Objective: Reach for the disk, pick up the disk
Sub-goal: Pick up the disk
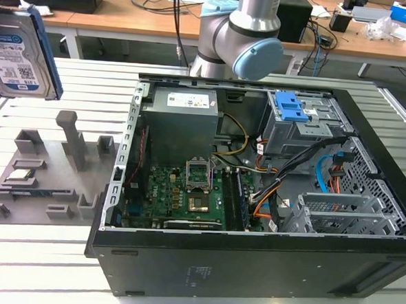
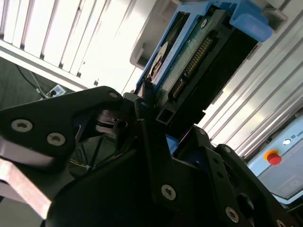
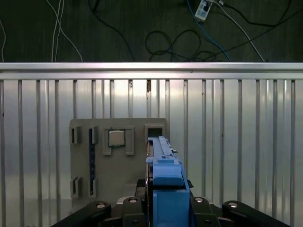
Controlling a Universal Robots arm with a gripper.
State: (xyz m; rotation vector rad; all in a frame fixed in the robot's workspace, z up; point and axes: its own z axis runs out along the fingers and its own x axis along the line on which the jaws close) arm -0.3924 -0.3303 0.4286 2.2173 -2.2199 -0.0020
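**Exterior view:** The disk [image 1: 16, 54], a flat silver-grey metal slab with a white-and-blue label and a blue plastic side bracket, hangs in the air at the exterior view's left. It is well above the ribbed metal worktop [image 1: 76, 89]. Below it lies a grey moulded tray [image 1: 49, 184] carrying a small square silver chip [image 1: 19, 176]. Beside the tray an open black computer case [image 1: 251, 265] lies on its side, with the grey-and-blue arm [image 1: 238, 30] rising behind it.

**Second wrist view:** The black jaws are closed on one end of the disk [image 2: 199, 52]. Its green circuit board and row of connector pins show between blue plastic edges.

**First wrist view:** The disk [image 3: 165, 172] shows its blue bracket edge-on between the black jaws. Beyond it are the tray [image 3: 118, 165] and chip [image 3: 117, 138] on the slatted worktop [image 3: 236, 142].
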